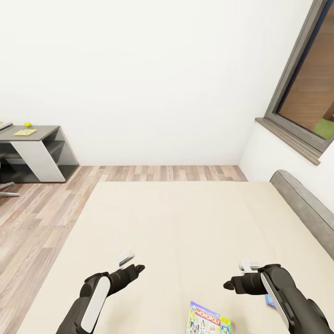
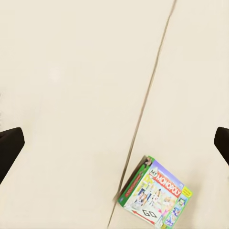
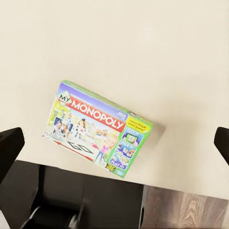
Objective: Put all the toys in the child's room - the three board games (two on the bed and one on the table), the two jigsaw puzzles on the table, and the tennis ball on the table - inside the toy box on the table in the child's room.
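Observation:
A colourful Monopoly board game [image 1: 209,320] lies flat on the beige bed [image 1: 185,222], at its near edge between my two arms. Above the bed hangs my left gripper [image 1: 138,268], left of the box, with its black fingers [image 2: 9,148] spread wide and the box [image 2: 155,194] off to one side. My right gripper [image 1: 228,284] hovers right of the box, also open and holding nothing, with the game [image 3: 100,130] below it. A blue corner [image 1: 269,301] peeks from behind my right arm; what it belongs to is hidden. On the far desk [image 1: 41,139] sit a tennis ball [image 1: 28,124] and a flat yellow item [image 1: 24,132].
The bed's grey headboard [image 1: 304,208] runs along the right, under a window [image 1: 311,93]. Wood floor [image 1: 37,218] lies between the bed and the desk at the far left. A white wall stands behind.

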